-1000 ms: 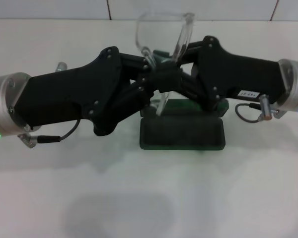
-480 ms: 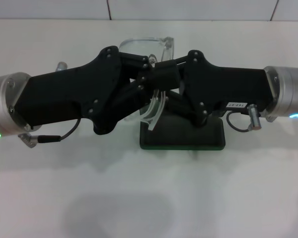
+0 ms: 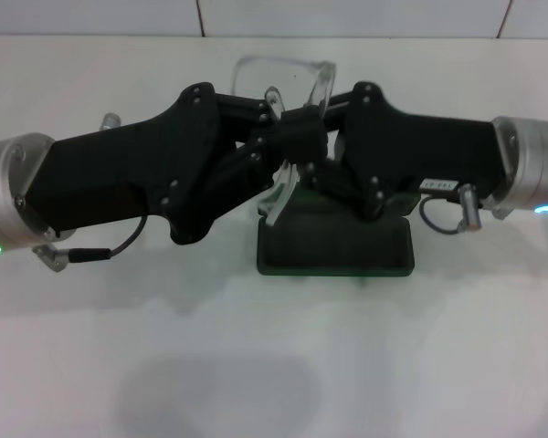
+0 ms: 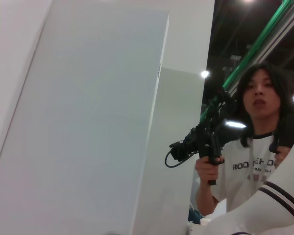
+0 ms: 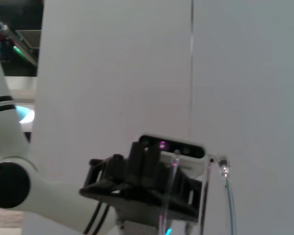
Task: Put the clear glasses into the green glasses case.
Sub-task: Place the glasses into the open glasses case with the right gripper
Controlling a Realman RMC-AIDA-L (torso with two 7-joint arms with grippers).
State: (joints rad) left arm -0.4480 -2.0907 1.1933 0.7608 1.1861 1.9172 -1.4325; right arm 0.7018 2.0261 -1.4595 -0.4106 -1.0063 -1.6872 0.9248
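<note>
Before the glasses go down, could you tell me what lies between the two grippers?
In the head view, the glasses are between the left gripper and right gripper, with one clear arm hanging towards the open case.

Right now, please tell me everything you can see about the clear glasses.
The clear glasses look like fully transparent plastic. They are held in the air between the left pincer and the right pincer, which meet at the middle. The front frame rises behind the pincers, tilted, and a thin clear arm hangs down towards the green glasses case. The case lies open on the white table just below. The glasses are not yet inside it.
</note>
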